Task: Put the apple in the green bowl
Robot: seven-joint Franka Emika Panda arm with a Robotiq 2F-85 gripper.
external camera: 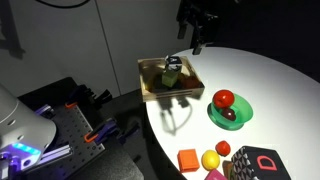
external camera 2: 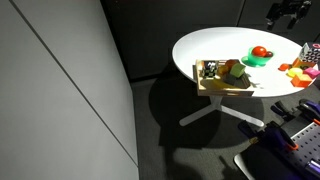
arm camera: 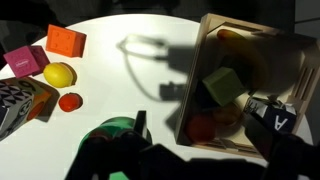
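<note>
Apple (external camera: 223, 98) in green bowl (external camera: 213, 113) w/ maybe a maroon lump (external camera: 231, 115) — gripper (external camera: 197, 42) aloft, spread wide open.

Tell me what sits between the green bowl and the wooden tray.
Nothing. In an exterior view, only a narrow strip of bare white table separates the green bowl from the wooden tray.

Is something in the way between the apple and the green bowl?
No, nothing visible. In both exterior views the apple already sits inside the green bowl, next to a dark maroon lump. The gripper hangs above the table, apart from it.
</note>
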